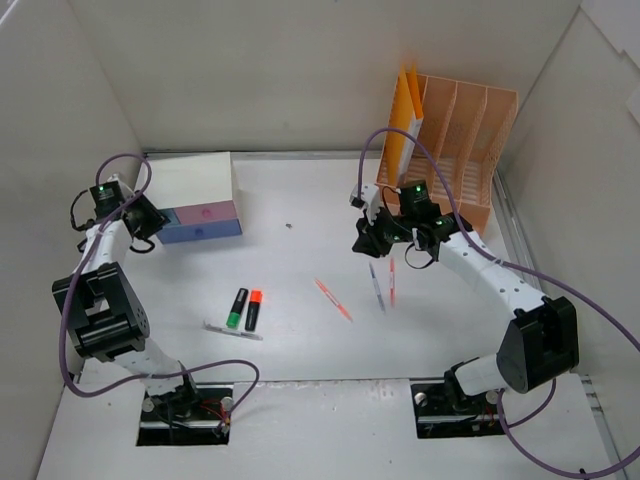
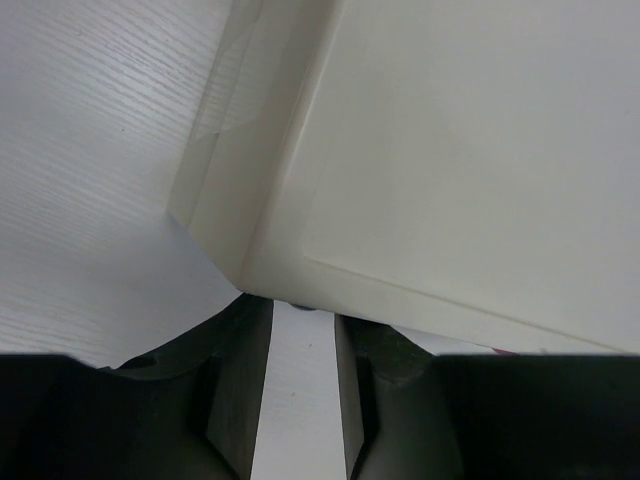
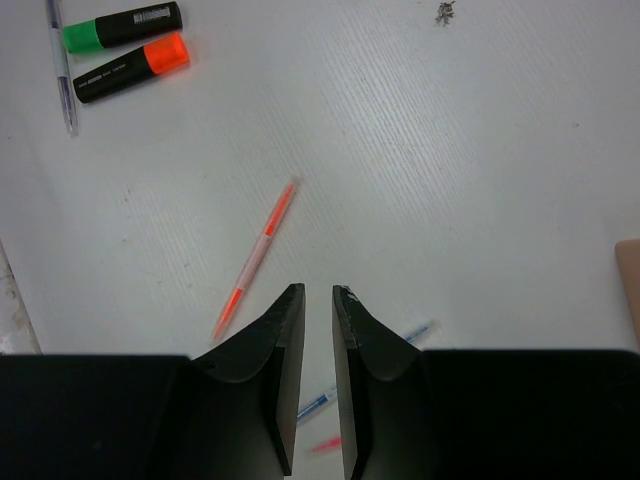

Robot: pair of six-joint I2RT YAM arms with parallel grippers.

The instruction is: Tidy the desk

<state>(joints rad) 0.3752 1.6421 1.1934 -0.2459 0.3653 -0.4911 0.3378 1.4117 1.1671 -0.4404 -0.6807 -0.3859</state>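
Note:
The desk (image 1: 300, 340) is a white tabletop inside white walls. My left gripper (image 1: 152, 228) sits low at the left end of the white drawer box (image 1: 195, 185). In the left wrist view its jaws (image 2: 302, 315) stand a little apart with a small dark knob between them, right under the box's corner (image 2: 440, 180). My right gripper (image 1: 366, 240) hovers above the pens, almost shut with only a narrow gap, and empty (image 3: 319, 295). An orange pen (image 1: 333, 299), a blue pen (image 1: 376, 286) and a red pen (image 1: 391, 281) lie below it.
A green highlighter (image 1: 236, 307), an orange highlighter (image 1: 253, 309) and a clear pen (image 1: 232, 330) lie front left. A peach file rack (image 1: 465, 150) with orange folders (image 1: 405, 110) stands back right. A small dark speck (image 1: 289, 226) lies mid-desk.

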